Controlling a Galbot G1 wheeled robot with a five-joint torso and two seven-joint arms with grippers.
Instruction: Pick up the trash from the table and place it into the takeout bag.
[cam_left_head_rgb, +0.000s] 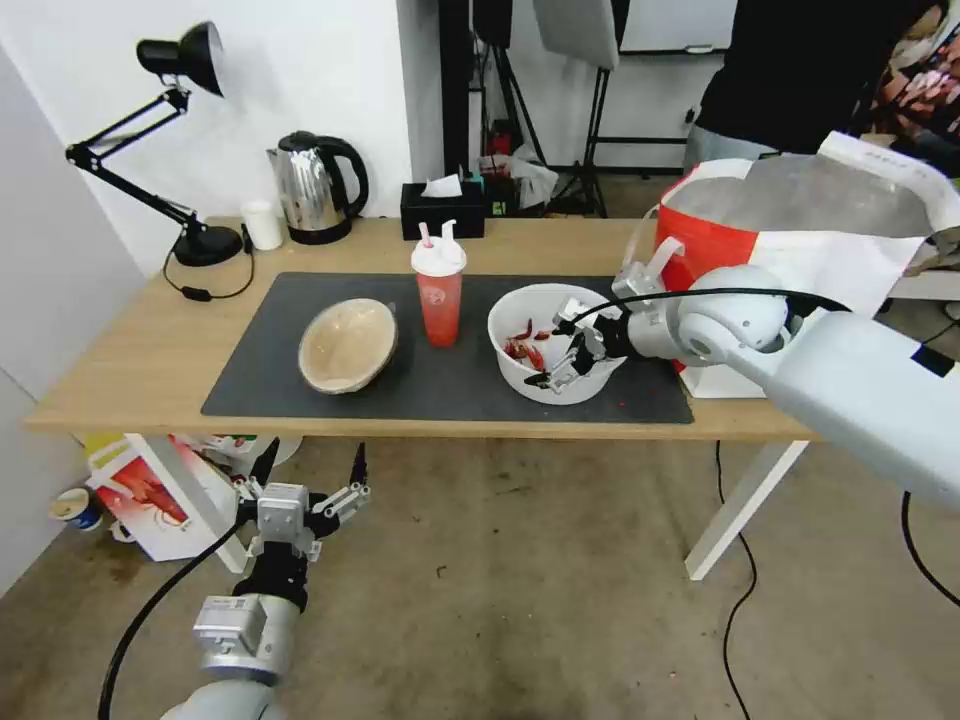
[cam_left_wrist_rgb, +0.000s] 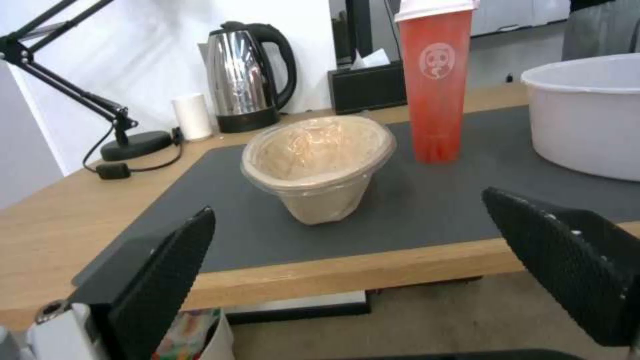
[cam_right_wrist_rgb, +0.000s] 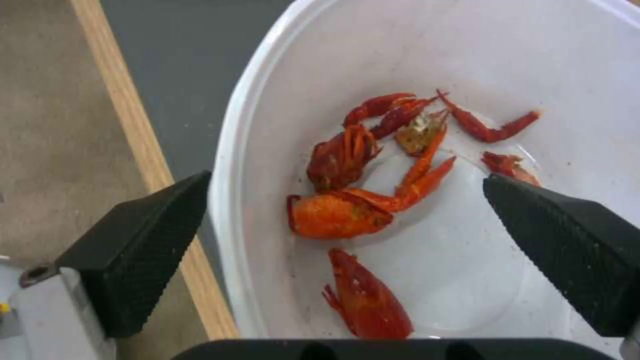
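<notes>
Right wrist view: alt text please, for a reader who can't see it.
The open right gripper hovers over the large white plastic bowl, one finger outside its rim, the other inside, above red crayfish shell scraps. The bowl sits on the grey mat near the table edge.

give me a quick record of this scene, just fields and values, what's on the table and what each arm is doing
table: light wood, dark mat
white bowl: on mat, red scraps inside
red cup: upright on mat, lid and straws
paper bowl: tilted on mat
bag: open, at the table's right end
right tool: open, straddling the white bowl's near rim, one finger inside, one outside
left tool: open, low in front of the table, facing the paper bowl
trash in bag: none visible
also on table: lamp, kettle, small cup, tissue box
</notes>
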